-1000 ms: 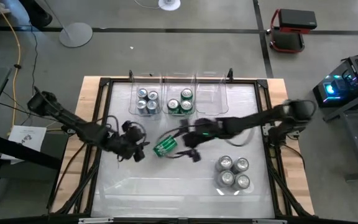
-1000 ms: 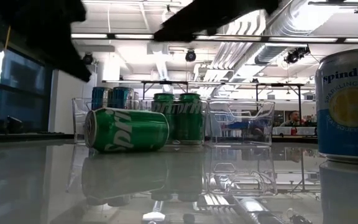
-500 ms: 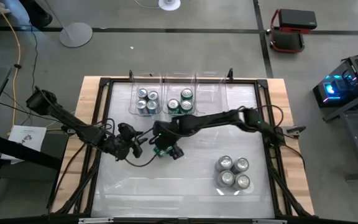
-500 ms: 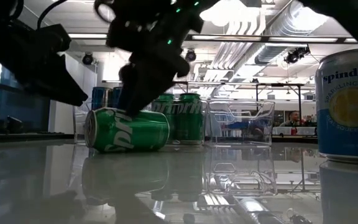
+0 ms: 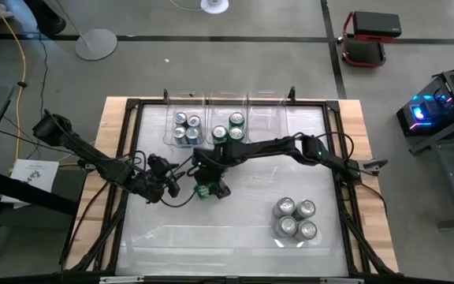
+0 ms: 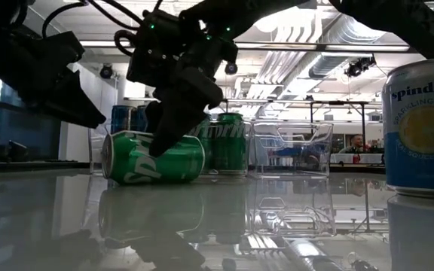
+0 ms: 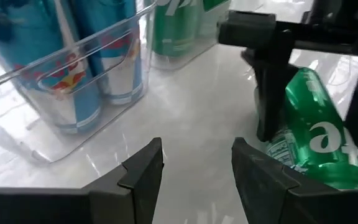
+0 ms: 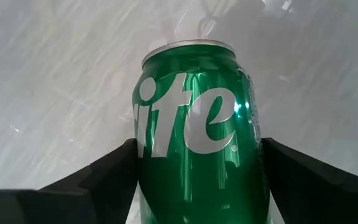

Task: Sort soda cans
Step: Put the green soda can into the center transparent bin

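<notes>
Between the black fingers (image 8: 98,180) of the right pincer (image 8: 197,186) lies a green can (image 8: 197,130) with white lettering and a silver top, on a glossy white tabletop (image 5: 251,233), near blue-and-silver cans (image 7: 67,56) past the dark left pincer (image 7: 194,168).

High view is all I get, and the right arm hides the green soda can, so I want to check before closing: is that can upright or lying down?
Observer: The low view shows the green soda can lying on its side on the glossy white tabletop.
Operator: Is the right gripper lined up on it?
Observer: The right wrist view shows the right gripper open, one finger on each side of the can's body, with the can's silver top pointing away from the wrist.
Operator: And the left gripper?
Observer: The left wrist view shows the left gripper open with nothing between its fingers, off to one side of the can.
</notes>
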Motion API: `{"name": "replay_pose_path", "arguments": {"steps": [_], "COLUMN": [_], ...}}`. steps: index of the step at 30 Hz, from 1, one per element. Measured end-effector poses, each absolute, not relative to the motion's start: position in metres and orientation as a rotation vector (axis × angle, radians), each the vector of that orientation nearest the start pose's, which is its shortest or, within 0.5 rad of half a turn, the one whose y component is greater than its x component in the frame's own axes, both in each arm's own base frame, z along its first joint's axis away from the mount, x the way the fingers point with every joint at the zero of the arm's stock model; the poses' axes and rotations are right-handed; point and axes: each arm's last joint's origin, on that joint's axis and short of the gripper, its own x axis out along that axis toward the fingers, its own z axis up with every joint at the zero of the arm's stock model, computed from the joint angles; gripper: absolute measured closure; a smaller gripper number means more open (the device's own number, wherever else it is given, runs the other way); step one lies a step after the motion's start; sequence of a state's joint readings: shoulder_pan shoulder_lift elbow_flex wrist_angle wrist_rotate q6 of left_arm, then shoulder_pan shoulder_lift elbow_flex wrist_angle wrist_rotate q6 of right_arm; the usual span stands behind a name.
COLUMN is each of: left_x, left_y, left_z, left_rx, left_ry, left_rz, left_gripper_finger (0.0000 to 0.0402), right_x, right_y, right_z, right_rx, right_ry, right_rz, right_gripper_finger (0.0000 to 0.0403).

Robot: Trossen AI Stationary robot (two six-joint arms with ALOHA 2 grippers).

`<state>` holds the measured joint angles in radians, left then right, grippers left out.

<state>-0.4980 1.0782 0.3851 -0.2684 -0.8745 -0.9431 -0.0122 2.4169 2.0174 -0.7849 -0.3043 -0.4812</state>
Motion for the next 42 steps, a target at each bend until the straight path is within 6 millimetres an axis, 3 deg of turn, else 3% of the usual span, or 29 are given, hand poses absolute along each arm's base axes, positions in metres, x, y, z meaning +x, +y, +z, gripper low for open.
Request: {"name": "replay_pose_path", "arguments": {"steps": [10, 18, 23, 30, 33, 38, 42], "left_x": [0.152, 0.133, 0.13, 0.134, 0.142, 0.155, 0.161], "left_y": [-0.058, -0.06, -0.072, -0.079, -0.078, -0.073, -0.067], "left_z": [0.155, 0.158, 0.162, 0.17, 0.175, 0.178, 0.175], "left_rx": [-0.335, -0.381, -0.333, -0.22, -0.214, -0.257, -0.319], "left_ry": [0.529, 0.59, 0.476, 0.312, 0.272, 0.342, 0.47], "left_rz": [0.687, 0.653, 0.612, 0.626, 0.634, 0.554, 0.451], "left_gripper_finger": [0.0229, 0.0229, 0.0229, 0.0229, 0.0229, 0.0229, 0.0229], "right_x": [0.501, 0.482, 0.44, 0.379, 0.36, 0.355, 0.372], "right_y": [-0.001, -0.014, -0.015, 0.005, 0.01, 0.016, 0.022], "right_z": [0.157, 0.181, 0.193, 0.182, 0.167, 0.161, 0.183], "right_rx": [-0.188, -0.127, -0.042, 0.137, 0.179, 0.184, 0.129], "right_ry": [1.104, 1.109, 0.923, 0.375, 0.254, 0.262, 0.245], "right_rz": [0.447, 0.262, 0.113, 0.019, -0.024, -0.031, 0.124], "right_gripper_finger": [0.0117, 0.0119, 0.0121, 0.0123, 0.0122, 0.0121, 0.012]}}
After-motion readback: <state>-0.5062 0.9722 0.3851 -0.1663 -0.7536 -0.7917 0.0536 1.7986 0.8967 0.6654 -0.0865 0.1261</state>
